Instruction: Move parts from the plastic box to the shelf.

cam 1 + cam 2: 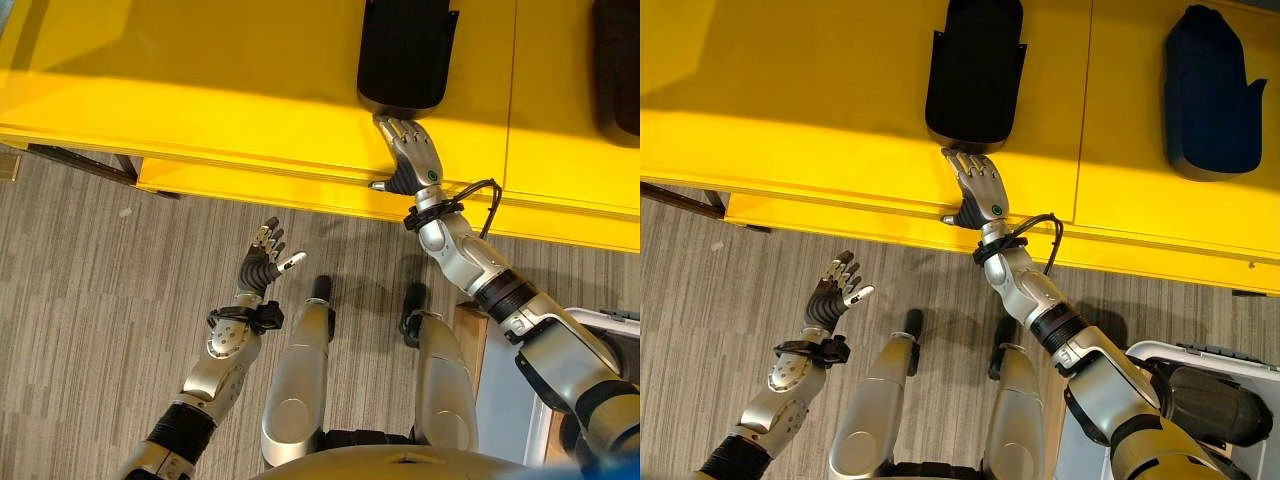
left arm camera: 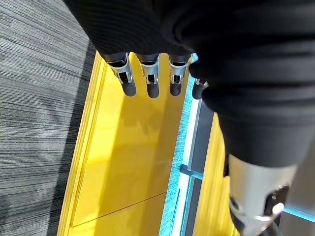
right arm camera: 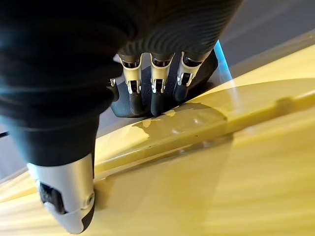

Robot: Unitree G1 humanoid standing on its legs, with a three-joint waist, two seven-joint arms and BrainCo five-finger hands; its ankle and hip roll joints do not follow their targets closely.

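On the yellow shelf (image 1: pixel 820 90), the right hand (image 1: pixel 980 185) is laid flat, its fingers (image 3: pixel 152 96) straight and extended, with their dark tips reaching the near edge of a black moulded part (image 1: pixel 975 70). Whether the tips are actually pressed against that part or are held just short of it cannot be told for certain — in the right wrist view they appear to be touching its lower rim. Nothing is grasped by this hand; its thumb is held out to the side, over the front lip of the shelf.

A second dark part (image 1: pixel 1210 95) is seen lying on the same shelf, well apart from the right hand, beyond a seam in the yellow surface. Behind the right forearm, a pale plastic box (image 1: pixel 1160 352) is glimpsed with a further dark part (image 1: pixel 1215 400) resting in it.

The left hand (image 1: pixel 265 262) is held up over the grey striped floor (image 1: pixel 70 300), short of the shelf's front edge and well apart from the right hand. Its fingers (image 2: pixel 152 78) are straight and loosely spread — nothing is held in it.
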